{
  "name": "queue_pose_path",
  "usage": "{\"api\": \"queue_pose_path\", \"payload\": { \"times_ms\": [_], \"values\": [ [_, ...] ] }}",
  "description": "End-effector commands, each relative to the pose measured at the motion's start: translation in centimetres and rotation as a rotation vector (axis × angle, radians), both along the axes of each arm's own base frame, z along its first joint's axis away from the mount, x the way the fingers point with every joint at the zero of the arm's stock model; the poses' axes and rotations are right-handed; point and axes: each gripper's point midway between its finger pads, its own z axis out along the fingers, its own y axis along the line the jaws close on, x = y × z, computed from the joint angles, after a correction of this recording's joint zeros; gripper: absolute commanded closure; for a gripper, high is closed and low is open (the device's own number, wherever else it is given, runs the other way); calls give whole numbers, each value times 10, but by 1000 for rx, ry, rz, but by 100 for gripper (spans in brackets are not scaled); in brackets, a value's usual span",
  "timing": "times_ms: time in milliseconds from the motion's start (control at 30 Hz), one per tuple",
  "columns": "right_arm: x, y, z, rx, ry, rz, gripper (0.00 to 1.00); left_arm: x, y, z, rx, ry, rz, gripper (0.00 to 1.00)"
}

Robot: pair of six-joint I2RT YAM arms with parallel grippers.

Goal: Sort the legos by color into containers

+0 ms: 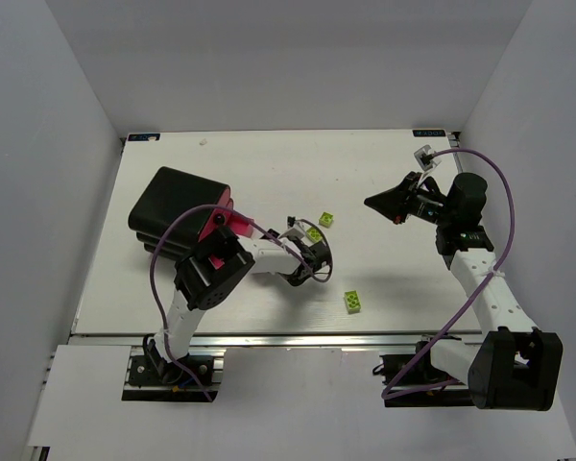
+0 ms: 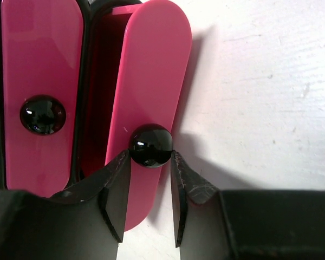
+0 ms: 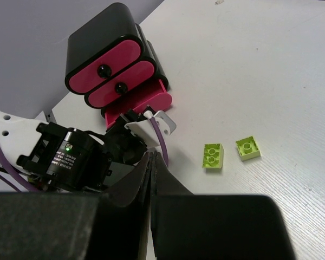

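The black knob (image 2: 150,145) of the pulled-out bottom drawer (image 2: 151,70) is being clamped by the left gripper (image 2: 150,155) at 9 o'clock. Two lime legos (image 1: 353,302) are lying near centre, a third close to the front edge. The right gripper (image 1: 372,202) is being held clenched at 2 o'clock.

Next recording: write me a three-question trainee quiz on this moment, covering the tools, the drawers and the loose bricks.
1. True or false: the right tool is shut and holds nothing.
2. How many lime bricks lie on the table in the top view?
3. What sits between the left tool's fingers? A: a lime brick. B: the knob of the open drawer. C: nothing.
Key: 1 true; 2 three; 3 B.
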Motion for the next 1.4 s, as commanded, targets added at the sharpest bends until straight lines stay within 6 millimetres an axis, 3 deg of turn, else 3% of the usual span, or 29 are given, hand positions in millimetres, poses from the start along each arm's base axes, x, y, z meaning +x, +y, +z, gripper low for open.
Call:
{"api": "queue_pose_path", "payload": {
  "times_ms": [0, 33, 133, 267, 400, 467, 533, 567, 667, 700, 733, 767, 800, 833, 900, 933, 1000, 1033, 1367],
  "values": [
    [0, 0, 7, 7, -42, 18, 100, 4, -5, 22, -7, -84, 6, 62],
    [-1, 1, 6, 7, -40, 21, 100, 3, -4, 21, -17, -92, 13, 49],
    [0, 0, 6, 6, -42, 17, 100, 1, -1, 25, -21, -91, 18, 32],
    [-1, 2, 7, 5, -46, 26, 100, 1, -5, 39, -90, -102, 23, 29],
    [2, 0, 2, -13, -35, 24, 100, 1, -35, 50, -247, -47, -53, 31],
    [3, 1, 2, -28, -51, 27, 100, -1, -54, 66, -339, -35, -130, 40],
    [4, 0, 0, -44, -55, 21, 100, -4, -71, 69, -427, 33, -205, 51],
    [5, -1, 0, -61, -77, 23, 100, -7, -83, 81, -507, 24, -252, 67],
    [9, -3, -2, -111, -98, -2, 68, -14, -114, 95, -675, 82, -373, 87],
    [14, -4, 3, -140, -133, -11, 50, -18, -120, 97, -712, 98, -398, 93],
    [18, -6, -4, -170, -94, -43, 44, -27, -135, 95, -783, 163, -447, 93],
    [25, -9, -11, -194, -68, -63, 39, -24, -141, 97, -843, 168, -456, 90],
    [31, -10, -10, -218, -81, -74, 31, -24, -144, 101, -894, 171, -459, 69],
    [35, -15, -16, -251, -22, -107, 30, -29, -155, 101, -949, 200, -476, 54],
    [45, -19, -25, -281, 26, -144, 28, -30, -171, 101, -1016, 223, -470, 28],
    [52, -22, -26, -302, 35, -181, 29, -34, -181, 99, -1071, 254, -453, 23],
    [57, -28, -34, -328, 71, -220, 30, -36, -188, 83, -1092, 296, -384, 21],
    [62, -31, -35, -344, 77, -248, 31, -35, -192, 84, -1134, 290, -325, 19],
    [64, -38, -34, -350, 70, -282, 32, -20, -189, 50, -1343, 238, 139, 16]
  ]
}}
